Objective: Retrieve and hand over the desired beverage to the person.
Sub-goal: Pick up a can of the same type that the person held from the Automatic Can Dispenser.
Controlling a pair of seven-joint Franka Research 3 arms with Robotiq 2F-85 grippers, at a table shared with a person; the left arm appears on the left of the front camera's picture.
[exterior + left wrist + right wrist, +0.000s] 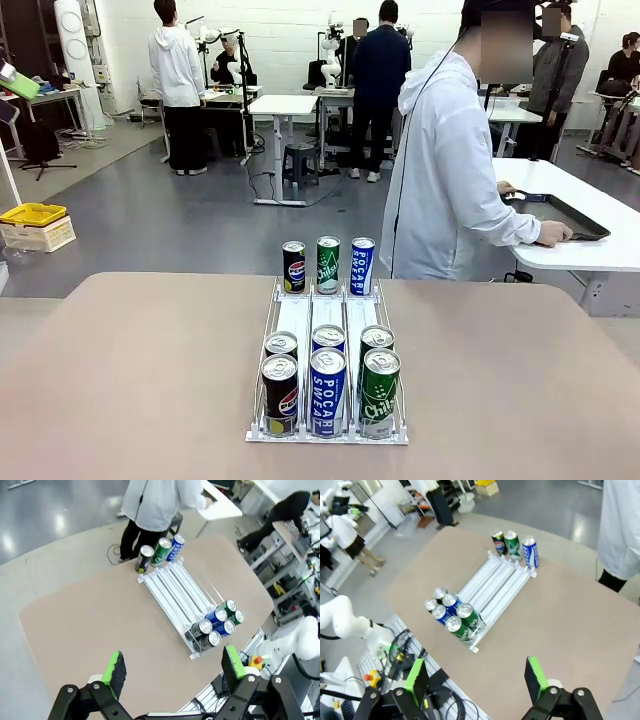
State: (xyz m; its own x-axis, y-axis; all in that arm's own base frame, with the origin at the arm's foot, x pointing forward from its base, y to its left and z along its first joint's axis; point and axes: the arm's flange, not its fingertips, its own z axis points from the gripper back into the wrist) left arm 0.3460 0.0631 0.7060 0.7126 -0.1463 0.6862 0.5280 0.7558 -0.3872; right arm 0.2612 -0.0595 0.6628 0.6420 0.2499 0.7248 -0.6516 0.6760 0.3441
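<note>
Across the brown table, at about one o'clock from the white three-lane rack, stands the person in a white hooded jacket. The person is turned toward three o'clock, with one hand and the other hand on a dark tray that lies on a white side table.

Nine cans stand upright in the rack, three of each kind. One row of three is at its twelve o'clock end: one far Pepsi can in the left lane, one far green can in the middle and one far Pocari can on the right. Six more are at the six o'clock end, two deep in each lane: a near Pepsi pair on the left, a near Pocari pair in the middle and a near green pair on the right. The lanes between the two groups are bare.

In its own wrist view the left gripper hangs high above the table's edge with its green pads spread wide and nothing between them; the rack lies toward twelve o'clock. The right gripper is likewise spread wide and holds nothing, with the rack toward twelve o'clock and well apart from it.
</note>
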